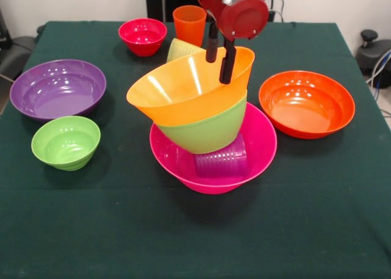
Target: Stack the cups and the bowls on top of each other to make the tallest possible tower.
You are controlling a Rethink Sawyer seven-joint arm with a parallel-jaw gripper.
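The purple bowl [58, 88] and small green bowl [66, 142] sit apart at the left of the surface [195, 242]; both look light, stiff and glossy, likely slippery, so a thin rim is the best place to take hold. At centre the tower [204, 117] leans left: pink bowl [259, 146] as base, purple cup [221, 163] lying in it, medium green bowl [208, 131], then yellow-orange bowl [183, 90] tilted on top. The pincer [220, 53] stands over that top bowl's far rim, both fingers in front of its inner side; whether it grips I cannot tell. Behind stand the red bowl [142, 36], yellow cup [181, 49] and orange cup [189, 24]. The orange-red bowl [306, 103] lies right.
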